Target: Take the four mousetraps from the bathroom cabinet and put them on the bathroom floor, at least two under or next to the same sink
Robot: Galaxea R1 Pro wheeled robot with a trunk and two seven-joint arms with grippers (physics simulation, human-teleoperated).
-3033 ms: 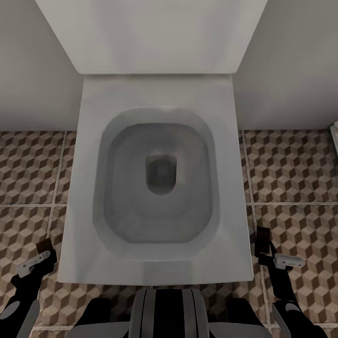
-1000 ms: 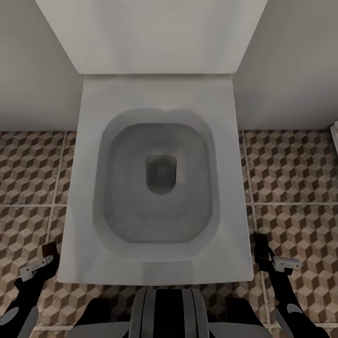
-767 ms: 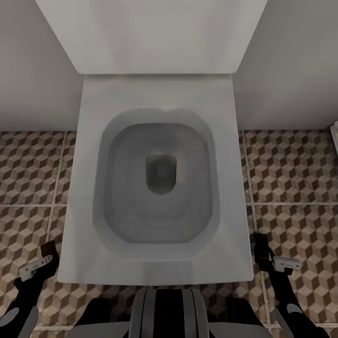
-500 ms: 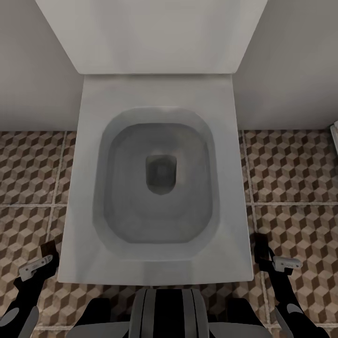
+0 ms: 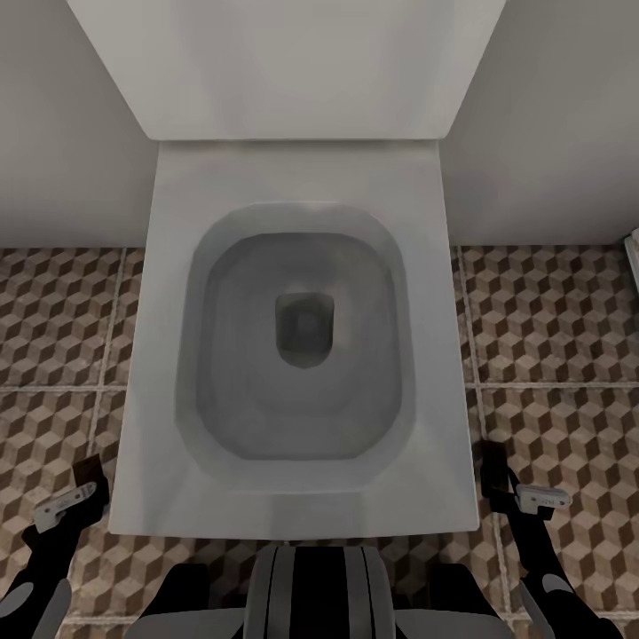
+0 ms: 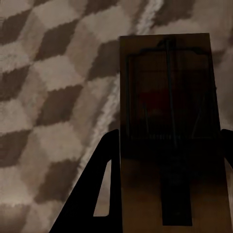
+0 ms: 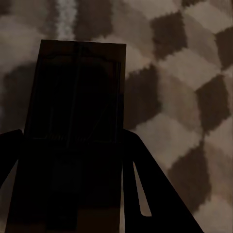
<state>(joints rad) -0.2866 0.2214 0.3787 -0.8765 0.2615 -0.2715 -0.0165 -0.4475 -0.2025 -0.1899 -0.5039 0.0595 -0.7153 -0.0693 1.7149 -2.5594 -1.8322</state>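
A mousetrap (image 6: 165, 131) sits clamped between the left gripper's (image 6: 165, 160) jaws, above the bathroom floor (image 6: 53, 97). The right gripper (image 7: 73, 165) clasps another mousetrap (image 7: 75, 121). Both flank the near corners of a white toilet (image 5: 302, 177). No writing is legible.

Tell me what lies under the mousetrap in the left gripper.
Below the mousetrap clamped in the left gripper is the bathroom floor: cube-patterned tile crossed by a pale grout line. The tile directly beneath the board is covered, so that patch cannot be seen.
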